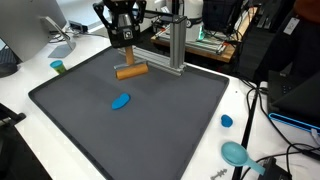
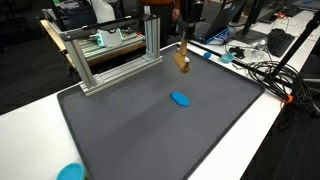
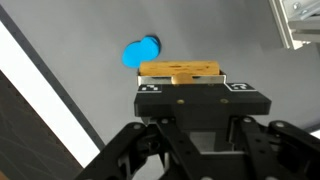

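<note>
My gripper hangs over the far part of the dark grey mat, shut on the upright stem of a wooden roller. The roller hangs well above the mat, in front of the aluminium frame. In an exterior view the gripper holds the roller near the mat's far edge. In the wrist view the black gripper body hides the fingertips and the wooden roller shows beyond it. A small blue oval piece lies on the mat near the roller, and shows in the other views too.
An aluminium frame stands at the mat's far edge. A blue cap, a teal round object and cables lie on the white table beside the mat. A green cup stands at the other side.
</note>
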Controlling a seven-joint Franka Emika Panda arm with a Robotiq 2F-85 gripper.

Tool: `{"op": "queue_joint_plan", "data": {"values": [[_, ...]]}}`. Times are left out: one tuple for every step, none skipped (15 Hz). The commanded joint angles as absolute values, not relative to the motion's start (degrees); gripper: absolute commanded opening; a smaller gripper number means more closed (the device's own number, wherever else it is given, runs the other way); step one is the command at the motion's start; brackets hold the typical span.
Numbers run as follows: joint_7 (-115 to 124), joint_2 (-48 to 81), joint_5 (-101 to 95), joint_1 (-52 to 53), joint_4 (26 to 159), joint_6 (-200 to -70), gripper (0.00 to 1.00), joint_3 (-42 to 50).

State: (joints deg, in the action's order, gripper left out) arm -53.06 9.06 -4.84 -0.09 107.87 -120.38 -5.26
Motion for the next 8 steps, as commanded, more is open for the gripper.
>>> {"op": "queue_joint_plan", "data": {"values": [[-64.24,10.98,-5.47,-0.05,102.3,-114.82,0.22,-5.3],[-66.68,11.8,-6.4,0.09,100.72,-113.1,0.22,-5.2],[-66.26,13.36,-10.45,0.7,98.41,-111.13,0.22,-4.58],[-68.07,14.56,-12.14,0.83,96.82,-110.05,0.22,-4.52],[-69.11,15.79,-14.62,1.02,95.23,-109.17,0.22,-4.46],[-70.81,17.45,-16.33,1.06,93.45,-108.71,0.22,-4.47],[-71.91,18.91,-17.14,0.99,91.84,-108.63,0.22,-4.51],[-71.09,20.75,-16.15,0.72,89.81,-109.4,0.22,-4.49]]}}
